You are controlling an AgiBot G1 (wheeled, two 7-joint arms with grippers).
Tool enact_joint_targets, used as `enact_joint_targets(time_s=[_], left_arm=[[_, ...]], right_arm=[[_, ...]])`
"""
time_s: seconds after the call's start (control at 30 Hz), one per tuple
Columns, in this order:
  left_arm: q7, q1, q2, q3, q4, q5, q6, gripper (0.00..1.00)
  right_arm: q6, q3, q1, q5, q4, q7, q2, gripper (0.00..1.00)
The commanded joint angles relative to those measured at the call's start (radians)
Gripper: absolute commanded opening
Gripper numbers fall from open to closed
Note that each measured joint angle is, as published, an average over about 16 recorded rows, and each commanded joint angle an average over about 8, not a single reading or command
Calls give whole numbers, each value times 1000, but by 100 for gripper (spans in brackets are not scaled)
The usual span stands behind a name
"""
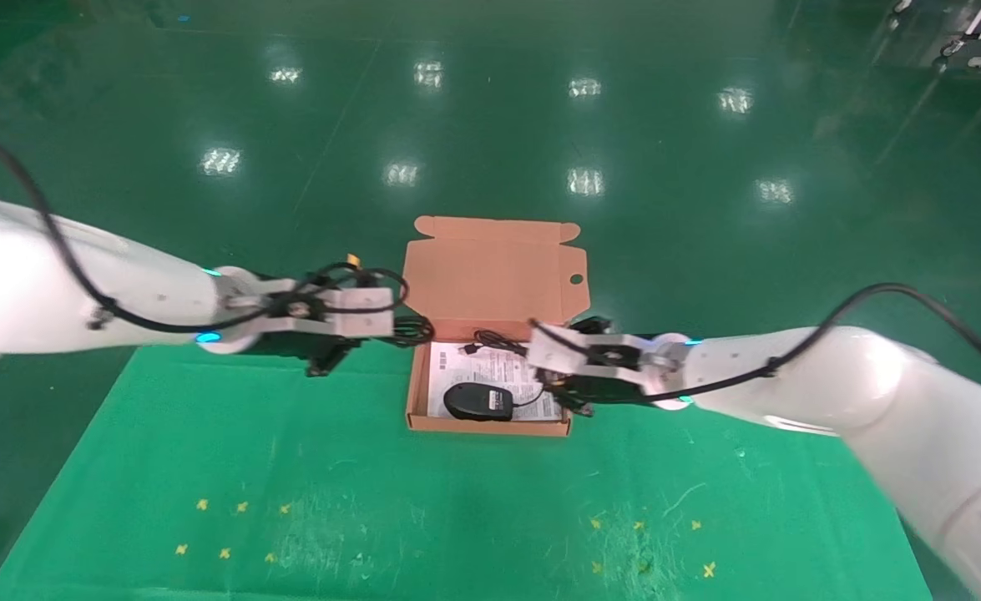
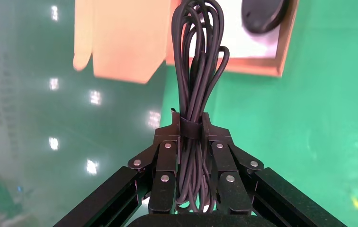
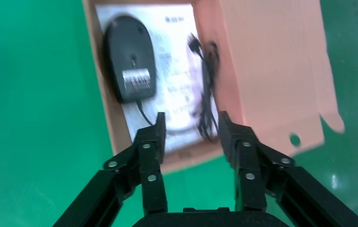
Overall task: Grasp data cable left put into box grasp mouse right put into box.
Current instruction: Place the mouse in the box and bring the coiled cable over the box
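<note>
One data cable (image 2: 197, 71), a black looped bundle, is pinched in the left gripper (image 2: 192, 135) just beside the box's (image 1: 417, 392) left wall. Inside that open orange box the mouse (image 1: 478, 402) lies on a white printed sheet (image 1: 448, 376), its cord coiled near the lid. Beside the box's right wall above the green table (image 1: 290, 484), the right gripper (image 3: 190, 127) hangs with its fingers spread, holding nothing.

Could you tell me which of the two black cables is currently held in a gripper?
The data cable, the thicker looped bundle, is clamped in the left gripper beside the box. The mouse and its thin cord lie loose inside it.
</note>
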Motion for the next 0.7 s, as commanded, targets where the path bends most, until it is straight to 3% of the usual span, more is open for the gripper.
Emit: enact_joint_targets(time_s=[0.03, 0.43, 0.7], left_arm=[[27, 15, 21, 2, 25, -11, -28, 0], [264, 71, 226, 14, 333, -83, -240, 0], [404, 103, 267, 59, 397, -198, -340, 0]], right_arm=[[-1, 3, 2, 1, 11, 3, 21, 100], [-15, 15, 29, -20, 204, 58, 238, 100], [-13, 24, 40, -39, 348, 130, 365, 100]])
